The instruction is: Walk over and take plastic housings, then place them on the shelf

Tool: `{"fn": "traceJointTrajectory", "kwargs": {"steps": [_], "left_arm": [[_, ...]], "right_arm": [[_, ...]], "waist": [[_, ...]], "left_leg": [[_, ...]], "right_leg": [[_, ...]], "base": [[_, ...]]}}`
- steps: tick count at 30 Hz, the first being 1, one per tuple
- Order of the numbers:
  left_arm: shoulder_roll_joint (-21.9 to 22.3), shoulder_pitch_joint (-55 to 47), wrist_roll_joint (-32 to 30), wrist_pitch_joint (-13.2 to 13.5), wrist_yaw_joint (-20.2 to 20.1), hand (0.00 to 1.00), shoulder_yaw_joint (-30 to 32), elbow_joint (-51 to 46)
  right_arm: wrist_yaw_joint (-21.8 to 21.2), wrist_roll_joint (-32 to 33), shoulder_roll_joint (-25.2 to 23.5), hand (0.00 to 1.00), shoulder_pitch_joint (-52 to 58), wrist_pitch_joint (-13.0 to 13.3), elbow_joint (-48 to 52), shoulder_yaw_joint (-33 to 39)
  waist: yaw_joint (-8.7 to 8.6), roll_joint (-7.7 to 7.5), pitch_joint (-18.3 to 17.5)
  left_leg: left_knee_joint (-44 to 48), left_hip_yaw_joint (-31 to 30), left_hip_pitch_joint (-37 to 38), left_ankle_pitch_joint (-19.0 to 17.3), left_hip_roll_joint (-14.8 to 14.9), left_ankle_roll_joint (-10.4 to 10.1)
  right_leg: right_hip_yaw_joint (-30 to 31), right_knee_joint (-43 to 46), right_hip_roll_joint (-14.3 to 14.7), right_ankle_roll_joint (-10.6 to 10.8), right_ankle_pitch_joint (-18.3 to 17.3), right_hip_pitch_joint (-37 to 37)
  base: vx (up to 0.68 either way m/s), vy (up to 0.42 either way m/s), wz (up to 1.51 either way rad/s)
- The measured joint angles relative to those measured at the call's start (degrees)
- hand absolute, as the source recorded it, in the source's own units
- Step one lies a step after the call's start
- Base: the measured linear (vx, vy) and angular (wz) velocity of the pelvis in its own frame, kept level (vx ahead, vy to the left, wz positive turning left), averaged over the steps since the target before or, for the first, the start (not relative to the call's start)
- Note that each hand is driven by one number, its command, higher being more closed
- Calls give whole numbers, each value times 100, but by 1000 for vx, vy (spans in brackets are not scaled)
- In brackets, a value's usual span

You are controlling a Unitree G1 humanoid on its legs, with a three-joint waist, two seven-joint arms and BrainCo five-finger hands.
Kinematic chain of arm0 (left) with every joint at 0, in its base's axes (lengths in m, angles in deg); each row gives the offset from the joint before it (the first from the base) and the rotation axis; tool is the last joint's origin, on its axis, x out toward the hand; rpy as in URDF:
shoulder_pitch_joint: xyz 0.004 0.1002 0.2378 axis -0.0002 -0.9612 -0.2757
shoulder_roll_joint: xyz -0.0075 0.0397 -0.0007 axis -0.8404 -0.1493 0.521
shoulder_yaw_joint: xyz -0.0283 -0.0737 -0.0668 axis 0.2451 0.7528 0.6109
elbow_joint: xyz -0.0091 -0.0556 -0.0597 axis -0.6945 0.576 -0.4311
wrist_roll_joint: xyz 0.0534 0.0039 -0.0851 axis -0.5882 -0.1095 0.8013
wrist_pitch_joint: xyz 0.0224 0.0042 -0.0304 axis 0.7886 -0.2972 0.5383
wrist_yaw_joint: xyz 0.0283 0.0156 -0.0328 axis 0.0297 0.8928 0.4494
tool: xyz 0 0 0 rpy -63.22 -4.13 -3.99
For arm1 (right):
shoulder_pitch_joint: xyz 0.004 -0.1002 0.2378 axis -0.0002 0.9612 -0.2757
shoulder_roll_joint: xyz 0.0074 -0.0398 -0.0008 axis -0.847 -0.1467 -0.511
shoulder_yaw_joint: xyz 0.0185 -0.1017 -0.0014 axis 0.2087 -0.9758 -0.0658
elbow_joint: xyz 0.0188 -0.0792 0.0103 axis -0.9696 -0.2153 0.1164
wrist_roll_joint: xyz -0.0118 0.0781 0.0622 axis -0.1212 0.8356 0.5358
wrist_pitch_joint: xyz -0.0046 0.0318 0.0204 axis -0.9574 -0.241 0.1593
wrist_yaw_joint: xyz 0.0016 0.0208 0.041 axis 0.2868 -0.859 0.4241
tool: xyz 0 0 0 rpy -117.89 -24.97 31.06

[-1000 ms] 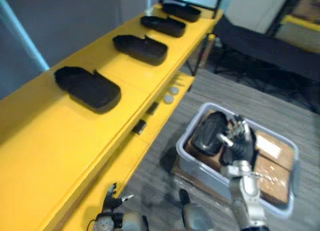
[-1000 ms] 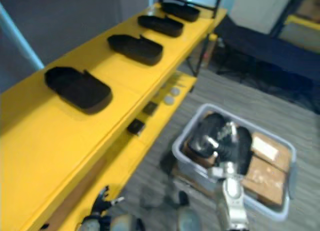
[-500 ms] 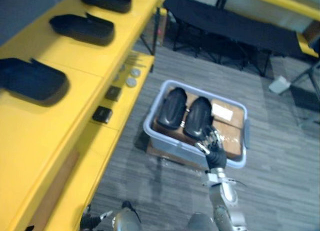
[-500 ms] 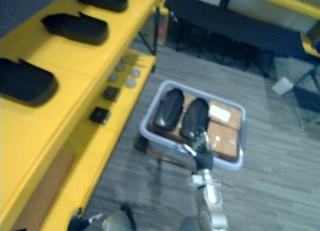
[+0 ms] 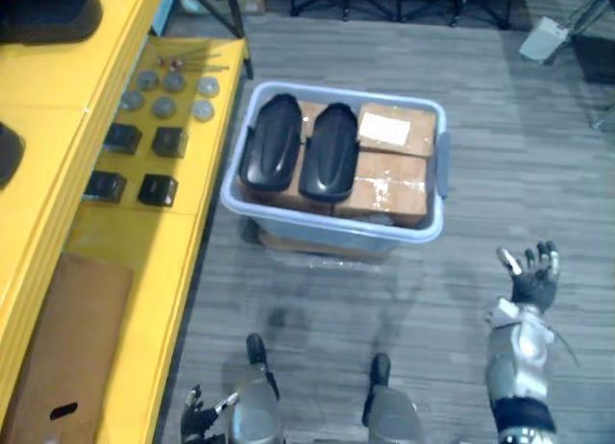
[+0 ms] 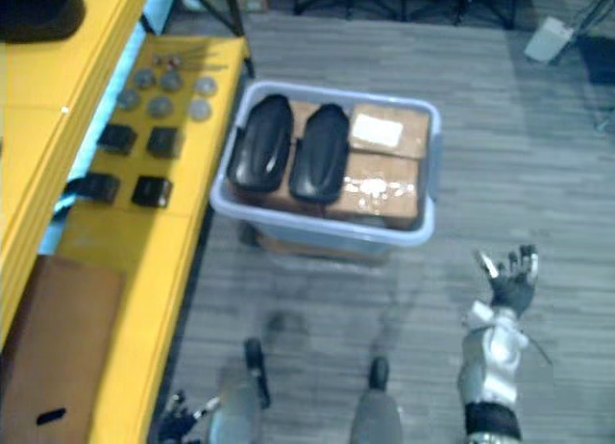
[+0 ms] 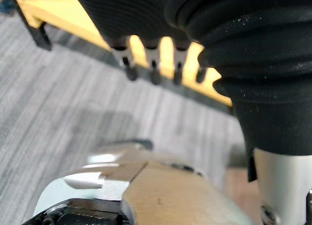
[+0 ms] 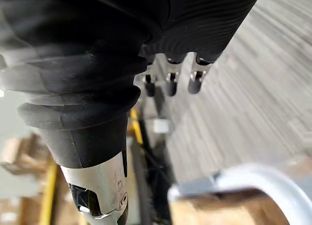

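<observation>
1. two black housings lie side by side on boxes at the left end of the bin, beside the yellow shelf.
2. right hand: fingers spread, empty, over the floor off the bin's near right corner. left hand: relaxed, empty.
3. advice: return over the bin and grip one housing across its width.
4. half a second ago the right hand was at the bin's near rim.

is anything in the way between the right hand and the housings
Only the near wall of the grey bin: the right hand hangs open apart from it, and the plastic housings lie uncovered on the cardboard boxes.
</observation>
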Motion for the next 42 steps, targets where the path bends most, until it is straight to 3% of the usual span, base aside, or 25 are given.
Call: {"fn": "traceJointTrajectory", "kwargs": {"steps": [1,4,7,10,17,19,27,32,38,42], "left_arm": [[1,119,96,-1,-88,0,-59,-16],[6,206,295,-54,-177,0,-97,-45],[-2,247,446,-94,-237,0,-154,-41],[-51,302,505,-112,-353,0,-335,-41],[-61,356,697,-154,-409,0,-555,-27],[-59,431,735,-151,-417,0,-723,-25],[-60,469,950,-117,-463,0,-1039,27],[-91,468,967,-105,-543,0,-1227,121],[-124,467,1125,-79,-585,0,-1457,253],[-148,466,1181,-67,-589,0,-1542,251]], "right_arm": [[33,-2,313,0,-557,-155,-560,-1],[38,-2,717,0,-1390,-332,-1300,-64],[22,4,1158,0,-2093,-387,-1752,-318],[22,8,1572,0,-2825,-474,-1994,-508],[-13,3,2000,0,-3824,-762,-2629,-860],[-9,-8,2240,0,-4075,-937,-2816,-994],[8,-353,2468,0,-4747,-1339,-3192,-1357],[3,-462,2476,0,-4880,-1620,-3325,-1641],[155,-579,2563,0,-4996,-2348,-3522,-1728],[295,-681,2572,0,-5096,-2680,-3606,-1728]], "waist": [[28,96,98],[152,174,211],[297,209,305],[337,294,439],[582,460,570],[647,598,682],[837,753,740],[975,769,730],[1095,820,696],[1152,826,692]], "left_leg": [[46,-151,-140,22,-57,30],[33,-292,-271,61,-109,63],[26,-474,-340,68,-173,69],[31,-608,-488,94,-235,95],[68,-825,-713,99,-345,106],[82,-913,-724,110,-400,122],[226,-1143,-937,88,-580,152],[253,-1259,-950,85,-695,154],[272,-1403,-1074,93,-763,162],[271,-1508,-1086,93,-794,163]], "right_leg": [[-136,-72,-20,18,50,23],[-282,-116,-21,19,77,18],[-404,-116,-37,18,78,25],[-561,-102,-65,18,78,-10],[-706,45,-153,18,78,-216],[-805,117,-199,17,75,-187],[-970,355,-384,50,2,-374],[-1072,541,-518,83,-107,-389],[-1210,529,-537,81,-117,-405],[-1239,529,-552,81,-119,-408]], "base": [[5,63,47],[-2,27,27],[26,17,21],[-3,27,24],[1,37,9],[-22,40,17],[-32,47,8],[-46,36,10],[-25,18,11],[0,0,0]]}}
